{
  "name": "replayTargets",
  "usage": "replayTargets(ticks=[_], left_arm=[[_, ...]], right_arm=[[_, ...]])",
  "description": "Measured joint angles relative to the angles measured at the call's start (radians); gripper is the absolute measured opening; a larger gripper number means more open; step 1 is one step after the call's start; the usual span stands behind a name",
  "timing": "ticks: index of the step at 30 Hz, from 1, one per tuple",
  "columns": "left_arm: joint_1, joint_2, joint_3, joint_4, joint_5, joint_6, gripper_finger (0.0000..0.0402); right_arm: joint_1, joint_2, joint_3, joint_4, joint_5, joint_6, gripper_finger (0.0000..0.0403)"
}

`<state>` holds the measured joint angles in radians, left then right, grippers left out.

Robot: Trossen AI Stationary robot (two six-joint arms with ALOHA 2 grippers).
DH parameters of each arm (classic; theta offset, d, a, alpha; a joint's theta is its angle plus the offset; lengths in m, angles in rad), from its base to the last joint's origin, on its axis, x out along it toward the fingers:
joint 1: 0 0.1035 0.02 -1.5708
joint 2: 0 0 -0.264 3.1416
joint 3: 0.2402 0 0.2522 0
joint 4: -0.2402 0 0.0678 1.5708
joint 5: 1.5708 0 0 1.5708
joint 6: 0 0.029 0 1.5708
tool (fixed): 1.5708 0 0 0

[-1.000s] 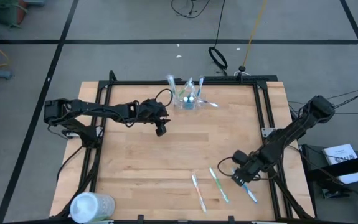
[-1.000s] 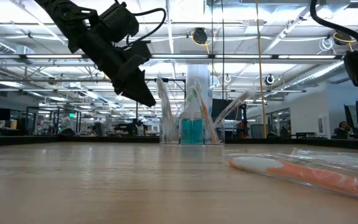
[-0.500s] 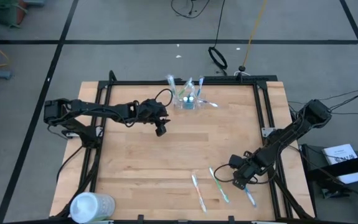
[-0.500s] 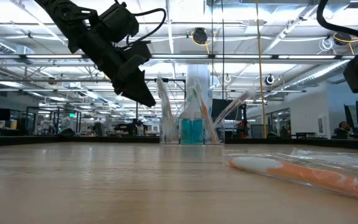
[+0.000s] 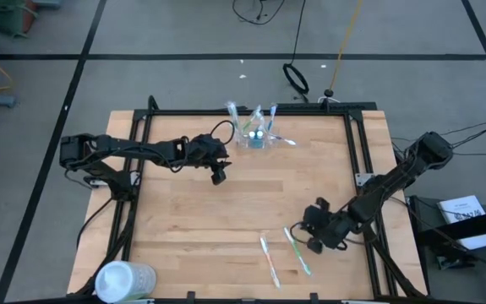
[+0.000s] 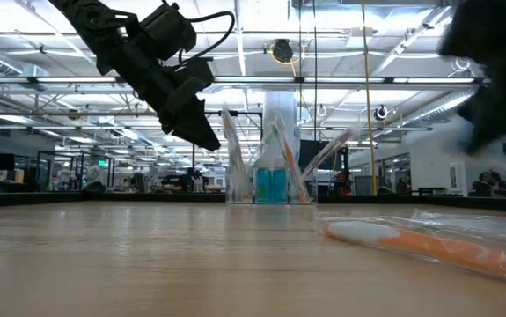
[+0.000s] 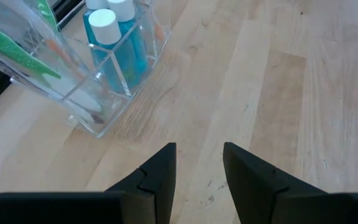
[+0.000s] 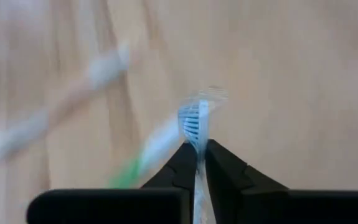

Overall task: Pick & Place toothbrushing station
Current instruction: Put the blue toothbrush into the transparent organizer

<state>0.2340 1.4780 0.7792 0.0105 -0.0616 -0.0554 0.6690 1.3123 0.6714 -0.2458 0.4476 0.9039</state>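
The clear cup [image 5: 255, 135] stands at the table's far edge. It holds small bottles of blue liquid and toothbrushes, one of them green [image 7: 17, 53]. My left gripper [image 5: 217, 175] hovers open just left of the cup, with nothing between its fingers [image 7: 198, 168]. Two wrapped toothbrushes [image 5: 270, 262] [image 5: 297, 251] lie flat near the near edge. My right gripper [image 5: 314, 238] is beside them on their right, shut on a third toothbrush [image 8: 194, 121], whose blue-and-white head shows past the fingertips. My right gripper pinches the wrapped toothbrush between its two fingertips, just behind the bristle head [image 8: 195, 134]. The head sticks out beyond the fingers. The handle is hidden under the gripper, and I cannot tell whether it is clear of the table.
A large whitish round container [image 5: 124, 281] lies at the near left corner. A black frame [image 5: 357, 143] runs along the table's edges. An orange-and-white wrapped toothbrush [image 6: 429, 246] lies close to the low camera. Bare wood stretches across the table's middle.
My right gripper has shut on the rightmost toothbrush near the near edge and has moved toward the table's left with it. That toothbrush no longer lies at its place on the wood. The other two brushes have stayed put.
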Motion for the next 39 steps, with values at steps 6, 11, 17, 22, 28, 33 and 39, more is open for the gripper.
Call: replayTargets(ticks=[6, 11, 17, 22, 28, 33, 39], left_arm=[[0.000, 0.000, 0.000, 0.001, -0.028, 0.000, 0.0136], [0.000, 0.000, 0.000, 0.006, -0.041, -0.001, 0.0136], [0.000, 0.000, 0.000, 0.010, -0.042, -0.001, 0.0136], [0.000, 0.000, 0.000, 0.022, -0.043, -0.001, 0.0136], [0.000, 0.004, 0.000, 0.081, -0.044, -0.002, 0.0136], [0.000, 0.010, 0.000, 0.149, -0.043, -0.002, 0.0136], [0.000, 0.010, 0.000, 0.145, -0.043, -0.002, 0.0136]], right_arm=[[-0.113, -0.020, 0.001, 0.405, 0.340, -0.599, 0.0026], [-0.291, -0.020, 0.001, 0.860, 0.367, -1.017, 0.0007], [-0.522, -0.021, 0.002, 1.149, 0.310, -1.291, 0.0010], [-0.710, -0.020, 0.002, 1.152, 0.308, -1.310, 0.0010], [-0.904, 0.006, 0.002, 1.127, 0.129, -1.161, 0.0011], [-1.000, 0.063, 0.002, 1.098, 0.099, -1.085, 0.0011], [-1.062, 0.145, 0.002, 1.099, -0.009, -1.067, 0.0011]])
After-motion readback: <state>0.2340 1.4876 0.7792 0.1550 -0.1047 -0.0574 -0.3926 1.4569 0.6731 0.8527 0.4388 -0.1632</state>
